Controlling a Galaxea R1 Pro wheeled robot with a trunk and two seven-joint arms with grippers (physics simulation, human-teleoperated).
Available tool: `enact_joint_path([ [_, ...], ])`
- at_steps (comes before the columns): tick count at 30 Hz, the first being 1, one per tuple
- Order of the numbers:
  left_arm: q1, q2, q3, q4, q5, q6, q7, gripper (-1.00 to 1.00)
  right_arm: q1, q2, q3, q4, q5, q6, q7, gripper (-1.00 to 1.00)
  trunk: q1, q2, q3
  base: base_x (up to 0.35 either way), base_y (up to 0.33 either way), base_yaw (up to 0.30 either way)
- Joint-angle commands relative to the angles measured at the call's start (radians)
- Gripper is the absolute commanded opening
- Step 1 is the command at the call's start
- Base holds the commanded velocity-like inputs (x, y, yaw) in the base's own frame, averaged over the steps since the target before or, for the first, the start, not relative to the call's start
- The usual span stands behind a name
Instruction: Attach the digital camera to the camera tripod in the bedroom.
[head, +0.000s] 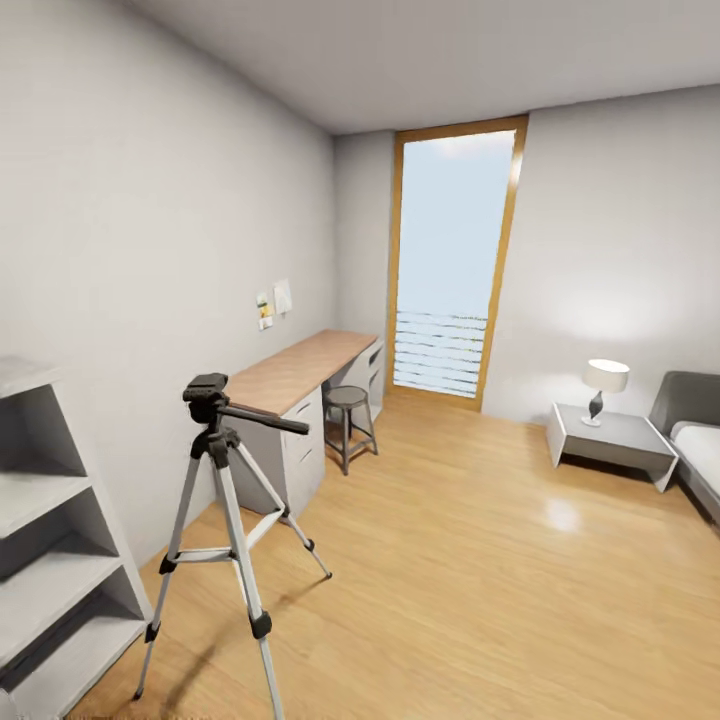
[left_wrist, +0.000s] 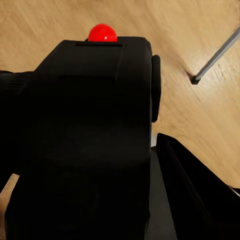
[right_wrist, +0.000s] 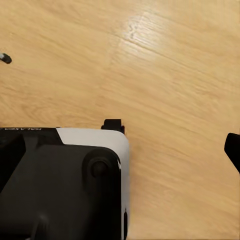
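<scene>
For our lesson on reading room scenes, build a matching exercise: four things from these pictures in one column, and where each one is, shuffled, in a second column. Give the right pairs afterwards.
Things
1. camera tripod
2. round stool
3. table lamp
4. digital camera

Places
A. on the low grey bedside table
B. close before the left wrist camera, red dot on top
C. on the wood floor between the white shelf and the desk
D. by the desk, toward the tall window

Pairs: 1-C, 2-D, 3-A, 4-B
</scene>
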Motion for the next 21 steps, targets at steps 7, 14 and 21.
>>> enact_joint_path([
  [7,0.0,0.001,-0.009,-0.005,0.007,-0.005,0.007,-1.0,-0.001,0.0,-0.009,0.002,0.009,0.001,0.002,1.0,0.0,-0.001,0.0,0.0,0.318,0.269],
  [14,0.0,-0.001,-0.01,-0.005,0.005,-0.011,0.007,-1.0,-0.001,0.0,-0.009,0.001,0.009,0.001,0.002,1.0,0.0,-0.001,0.0,0.0,0.097,0.125],
  [21,0.001,-0.002,-0.011,-0.006,0.003,-0.012,0.005,-1.0,-0.001,-0.002,-0.009,0.001,0.009,0.0,0.002,1.0,0.0,-0.001,0.0,0.011,0.07,0.008],
])
